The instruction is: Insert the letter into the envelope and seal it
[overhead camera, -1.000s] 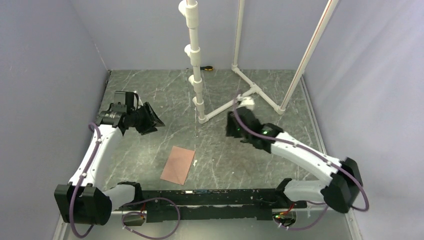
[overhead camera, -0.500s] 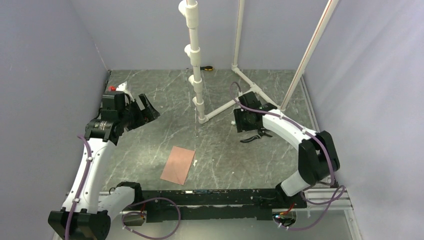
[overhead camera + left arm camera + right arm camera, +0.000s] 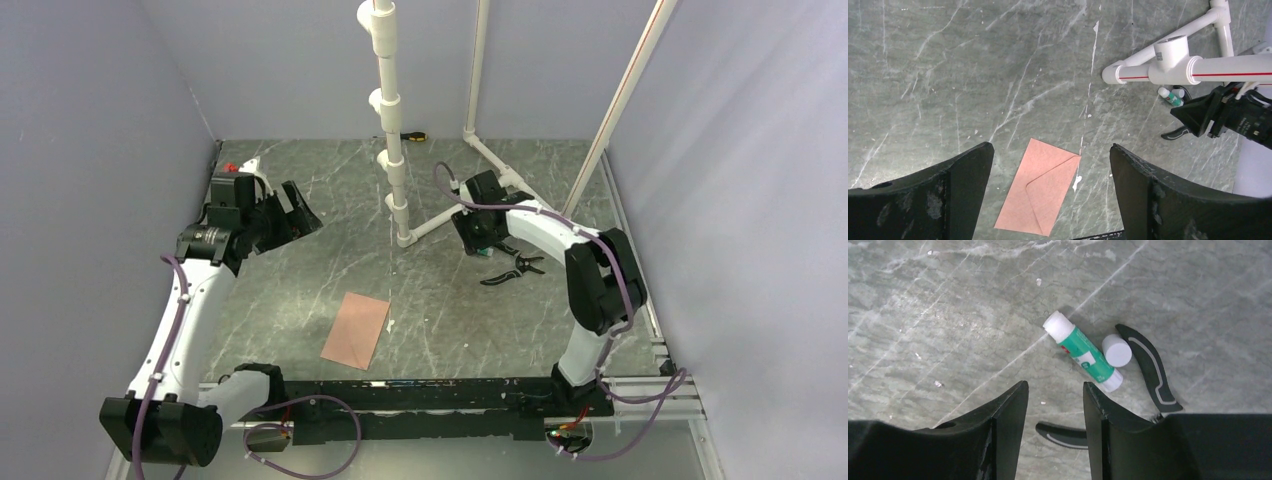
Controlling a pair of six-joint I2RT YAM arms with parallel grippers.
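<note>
The pinkish-brown envelope (image 3: 356, 330) lies flat on the marble table near the front centre, its pointed flap folded down; it also shows in the left wrist view (image 3: 1040, 195). The letter is not in view. My left gripper (image 3: 298, 216) is open and empty, held high at the left, well away from the envelope; in its own view (image 3: 1050, 147) the envelope lies far below between the jaws. My right gripper (image 3: 478, 238) is open and empty, low over the table at the centre right, just short of a green glue stick (image 3: 1083, 352).
The glue stick's white cap (image 3: 1116, 351) lies beside it. Black-handled pliers (image 3: 515, 268) lie open by the right gripper, their handles showing in the right wrist view (image 3: 1148, 365). A white PVC pipe frame (image 3: 400, 190) stands at centre back. A small screwdriver (image 3: 412, 136) lies by the back wall.
My right gripper has moved down toward the table. My left arm rose and its gripper drew slightly back-left. The envelope has not moved.
</note>
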